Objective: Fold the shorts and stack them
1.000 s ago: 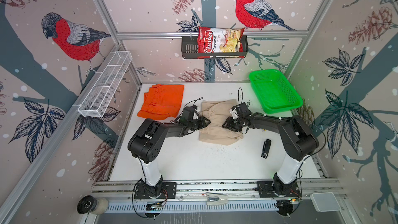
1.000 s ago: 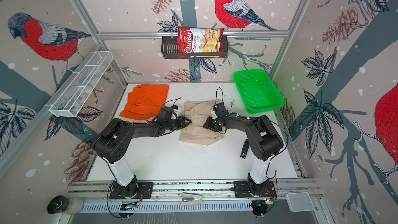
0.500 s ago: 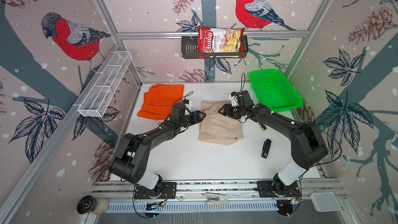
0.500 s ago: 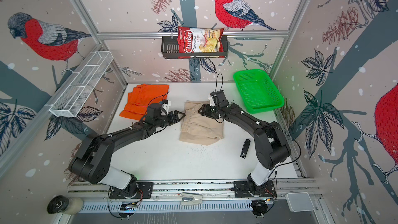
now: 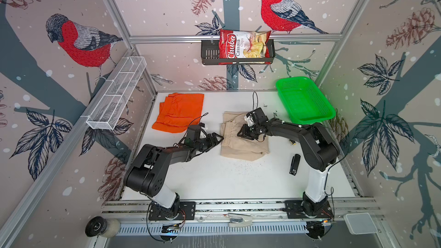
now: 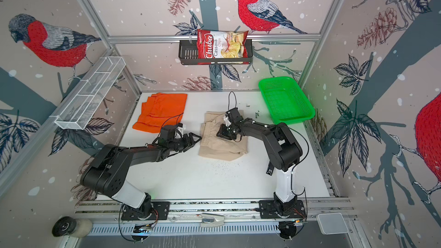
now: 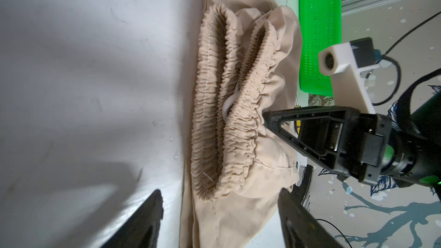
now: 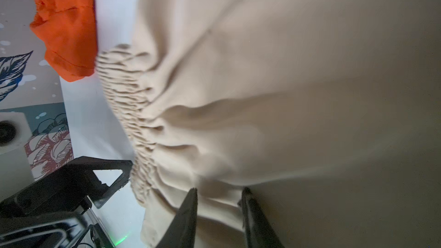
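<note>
Beige shorts [image 5: 243, 144]: you find them mid-table on the white table [image 5: 214, 177], between the two arms. They are folded to a rough rectangle with the gathered waist toward the left arm.
Orange shorts [image 5: 181, 113]: they lie flat at the table's far left corner, well apart from the beige pair and not stacked.
Left gripper [image 5: 219, 138]: the jaws are spread wide at the waist edge of the beige pair. In the left wrist view its fingers [image 7: 148, 215] straddle the waistband's end with nothing pinched.
Right gripper [image 5: 242, 133]: it is down on the beige cloth near the waist. The right wrist view shows narrow jaws with a ridge of cloth between them. That spot is blurred, so you cannot tell whether they bite.
Hidden: in both top views the right gripper and its wrist camera cover the cloth beneath them. The right wrist view cuts the beige pair off at the frame edges.
Left wrist view only: the waistband [image 7: 214, 106] is doubled into two gathered bands side by side, with a white strip [image 7: 229, 102] between them. The right gripper's fingertip touches the outer band.
Right wrist view only: you get a close look at one orange corner.
Top views: the whole green basket [image 5: 283, 101] sits at the far right corner. A small black object [image 5: 294, 164] lies near the right arm.
</note>
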You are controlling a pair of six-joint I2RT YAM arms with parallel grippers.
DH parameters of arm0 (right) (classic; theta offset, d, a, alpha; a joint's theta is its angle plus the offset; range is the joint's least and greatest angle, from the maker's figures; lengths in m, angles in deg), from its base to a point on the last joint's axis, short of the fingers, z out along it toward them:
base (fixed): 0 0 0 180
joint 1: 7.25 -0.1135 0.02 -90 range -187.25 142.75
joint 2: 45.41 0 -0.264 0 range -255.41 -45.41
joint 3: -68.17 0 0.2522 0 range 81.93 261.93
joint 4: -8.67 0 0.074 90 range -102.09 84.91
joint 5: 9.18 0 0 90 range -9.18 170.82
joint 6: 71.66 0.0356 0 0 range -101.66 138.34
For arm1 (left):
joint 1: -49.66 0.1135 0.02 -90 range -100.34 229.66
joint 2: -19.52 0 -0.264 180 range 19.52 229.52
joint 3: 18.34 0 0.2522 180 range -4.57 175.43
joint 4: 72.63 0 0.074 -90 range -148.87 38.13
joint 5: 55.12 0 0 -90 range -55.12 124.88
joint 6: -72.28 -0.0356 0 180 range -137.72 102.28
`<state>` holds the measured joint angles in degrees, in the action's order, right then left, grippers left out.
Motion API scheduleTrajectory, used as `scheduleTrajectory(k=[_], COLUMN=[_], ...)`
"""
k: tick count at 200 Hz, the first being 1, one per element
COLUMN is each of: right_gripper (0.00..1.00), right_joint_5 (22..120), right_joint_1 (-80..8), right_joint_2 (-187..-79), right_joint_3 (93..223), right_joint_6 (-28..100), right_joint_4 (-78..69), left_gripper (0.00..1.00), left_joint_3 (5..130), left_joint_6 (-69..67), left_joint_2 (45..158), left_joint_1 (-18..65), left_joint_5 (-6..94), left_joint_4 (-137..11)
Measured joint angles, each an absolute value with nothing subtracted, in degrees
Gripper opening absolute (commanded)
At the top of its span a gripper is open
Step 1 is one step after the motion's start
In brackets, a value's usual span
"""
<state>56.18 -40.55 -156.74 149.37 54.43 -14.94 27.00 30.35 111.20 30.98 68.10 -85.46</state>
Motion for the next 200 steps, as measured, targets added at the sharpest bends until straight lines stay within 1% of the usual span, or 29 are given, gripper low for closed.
scheduleTrajectory(k=[73, 108, 119, 127, 141, 150, 162, 182, 200], right_gripper=[0.27, 0.27, 0.27, 0.27, 0.26, 0.26, 0.26, 0.26, 0.28], right_joint_5=[53.4, 52.9, 52.8, 52.6, 52.4, 52.3, 52.1, 52.0, 52.1], right_joint_1=[-40.3, -40.6, -40.6, -40.7, -40.9, -41.1, -41.4, -41.9, -42.2], right_joint_2=[-157.9, -158.0, -158.1, -158.2, -158.4, -158.5, -158.7, -159.0, -159.0], right_joint_3=[145.4, 144.6, 144.3, 144.1, 143.9, 143.8, 143.8, 144.0, 144.2], right_joint_6=[55.9, 56.0, 56.0, 56.0, 56.2, 56.2, 56.5, 57.4, 57.5], right_joint_4=[-7.3, -5.1, -4.5, -4.0, -3.0, -2.5, -1.9, -1.0, -0.9], left_gripper=[0.74, 0.72, 0.7, 0.66, 0.58, 0.49, 0.35, 0.19, 0.0], left_joint_3=[28.3, 30.4, 31.3, 32.0, 33.2, 33.9, 34.7, 35.8, 37.3], left_joint_6=[31.9, 33.0, 33.1, 33.6, 34.8, 34.8, 35.0, 34.9, 34.2], left_joint_2=[119.6, 124.0, 125.3, 126.1, 126.9, 127.1, 127.1, 126.6, 125.8], left_joint_1=[30.0, 28.1, 27.4, 26.9, 25.9, 25.5, 25.1, 25.1, 25.0], left_joint_5=[71.4, 72.4, 72.6, 72.4, 71.9, 71.4, 70.8, 70.2, 70.0], left_joint_4=[-95.1, -100.1, -101.5, -102.0, -101.7, -100.9, -99.4, -97.5, -94.7])
